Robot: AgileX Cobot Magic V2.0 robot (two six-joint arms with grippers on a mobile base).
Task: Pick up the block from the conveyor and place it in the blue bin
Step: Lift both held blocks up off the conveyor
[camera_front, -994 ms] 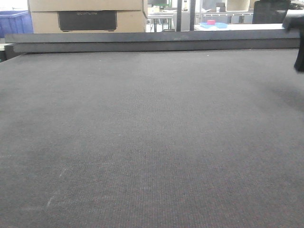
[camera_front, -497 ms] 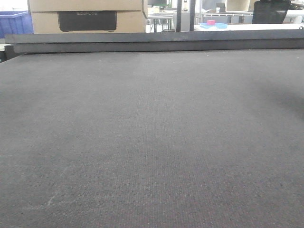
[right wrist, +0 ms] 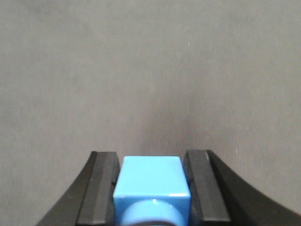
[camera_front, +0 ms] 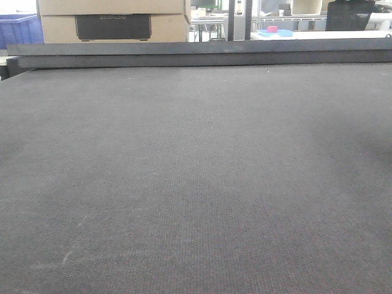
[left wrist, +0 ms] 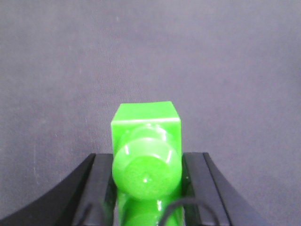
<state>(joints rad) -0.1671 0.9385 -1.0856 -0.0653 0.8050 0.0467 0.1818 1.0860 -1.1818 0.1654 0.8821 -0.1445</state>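
The conveyor fills the front view as a wide dark grey woven belt, with a dark flat rail along its far edge. No block lies on it there, and neither arm shows in that view. In the right wrist view my right gripper is shut on the light sky-blue block, its black fingers pressed to both sides, over the belt. In the left wrist view my left gripper is shut on a bright green block. The blue bin stands beyond the rail at the far left.
Cardboard boxes stand behind the rail. A pink block on a blue plate rests on a white table at the back right, near metal posts.
A dark part of the right arm, at the right edge of the front view two seconds ago, has left that view. Its shadow on the belt's right side has moved nearer the camera.
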